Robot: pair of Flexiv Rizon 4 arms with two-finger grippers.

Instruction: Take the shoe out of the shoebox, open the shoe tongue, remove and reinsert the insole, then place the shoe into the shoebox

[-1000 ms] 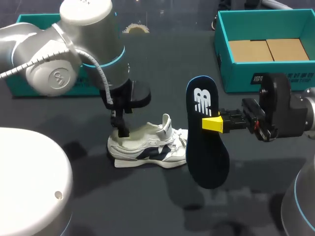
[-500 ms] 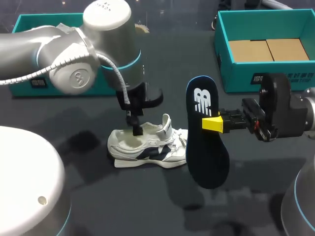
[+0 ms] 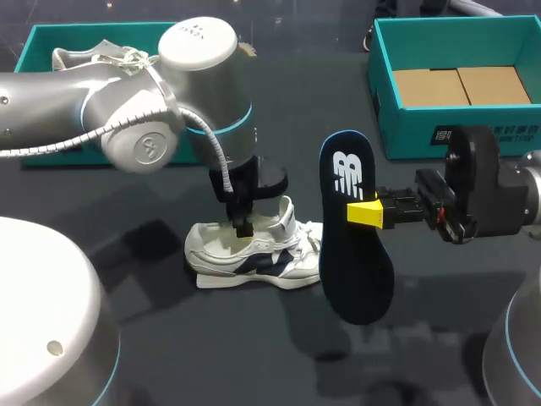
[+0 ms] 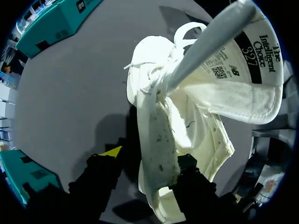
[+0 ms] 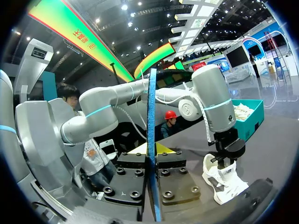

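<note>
The white shoe [image 3: 254,258] with dark stripes stands upright on the dark table, its tongue [image 3: 286,211] raised. My left gripper [image 3: 243,224] points down into the shoe's opening beside the tongue. In the left wrist view the left gripper [image 4: 147,156] straddles the shoe's [image 4: 196,107] side wall; one finger [image 4: 187,168] touches it, while the other stands a little off, so it is open. My right gripper [image 3: 365,213] is shut on the dark blue insole [image 3: 351,237] and holds it upright in the air to the right of the shoe. The insole [image 5: 152,116] appears edge-on between the fingers of the right gripper [image 5: 152,158].
A teal shoebox [image 3: 385,93] with brown cardboard inside stands at the back right. Another teal box [image 3: 34,34] at the back left holds a second white shoe [image 3: 93,55]. Bare table lies in front of the shoe.
My left arm has moved right along the shoe from the heel towards the tongue, and its fingers have come closer together. The right arm and insole have not moved.
</note>
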